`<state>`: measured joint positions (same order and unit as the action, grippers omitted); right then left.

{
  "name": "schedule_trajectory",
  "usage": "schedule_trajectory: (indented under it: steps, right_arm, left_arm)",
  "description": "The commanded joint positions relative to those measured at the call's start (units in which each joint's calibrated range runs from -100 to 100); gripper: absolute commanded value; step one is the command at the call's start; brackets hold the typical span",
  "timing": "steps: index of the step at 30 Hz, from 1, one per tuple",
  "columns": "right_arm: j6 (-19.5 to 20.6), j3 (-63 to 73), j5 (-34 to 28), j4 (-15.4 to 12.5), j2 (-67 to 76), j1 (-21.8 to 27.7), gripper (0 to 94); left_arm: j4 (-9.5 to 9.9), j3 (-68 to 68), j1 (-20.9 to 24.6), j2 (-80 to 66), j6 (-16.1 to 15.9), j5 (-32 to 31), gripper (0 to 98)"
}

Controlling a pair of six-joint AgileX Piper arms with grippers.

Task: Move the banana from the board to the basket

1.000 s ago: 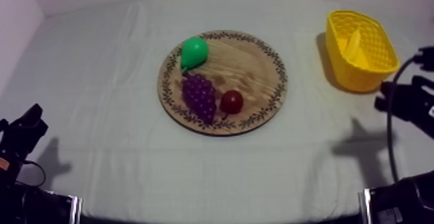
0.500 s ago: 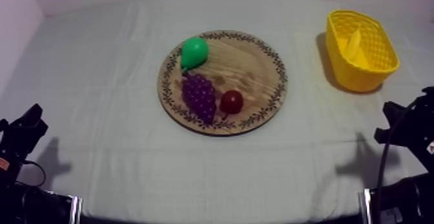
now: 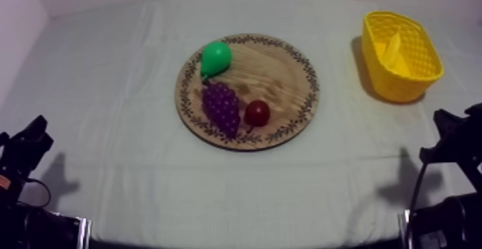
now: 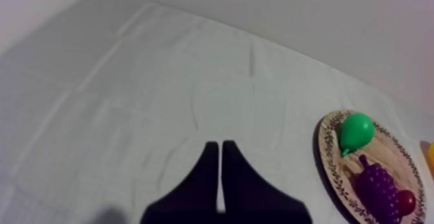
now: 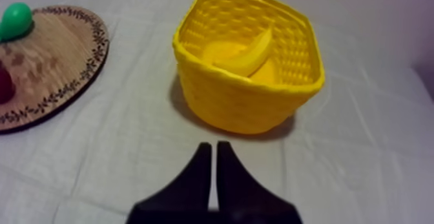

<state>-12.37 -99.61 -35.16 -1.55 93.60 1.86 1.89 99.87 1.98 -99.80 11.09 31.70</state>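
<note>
The banana (image 3: 393,52) (image 5: 246,53) lies inside the yellow basket (image 3: 423,76) (image 5: 245,104) at the table's right rear. On the round wooden board (image 3: 283,76) (image 4: 330,155) (image 5: 61,65) in the middle rest a green pear (image 3: 215,57) (image 4: 356,131) (image 5: 15,20), purple grapes (image 3: 221,107) (image 4: 376,184) and a small red fruit (image 3: 257,113) (image 4: 405,202). My right gripper (image 5: 214,150) (image 3: 452,133) is shut on nothing, its wedge just in front of the basket. My left gripper (image 4: 216,150) (image 3: 32,141) is shut too, low at the left, over bare cloth.
The grey-white cloth (image 3: 129,72) covers the whole table, with a wall behind. Bare cloth lies between board and basket and along the front.
My right arm has drawn back from beside the basket, down toward the right front edge. The left arm, the fruit and the basket have not moved.
</note>
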Motion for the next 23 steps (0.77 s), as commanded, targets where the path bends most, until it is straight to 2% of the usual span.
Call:
schedule_trajectory:
  steps: [1, 10, 23]
  right_arm:
    - [-0.8, -0.1, 0.0, -0.1, 0.8, 0.2, 0.6]
    - [-0.6, -0.1, -0.4, 0.0, 2.0, 2.2, 0.6]
    - [-0.5, -0.1, -0.4, 0.0, 2.1, 2.6, 0.6]
  left_arm:
    - [-0.01, 0.0, 0.0, 0.0, 0.0, 0.0, 0.1]
    - [-0.01, 0.0, 0.0, 0.0, 0.0, 0.0, 0.1]
    - [-0.01, 0.0, 0.0, 0.0, 0.0, 0.0, 0.1]
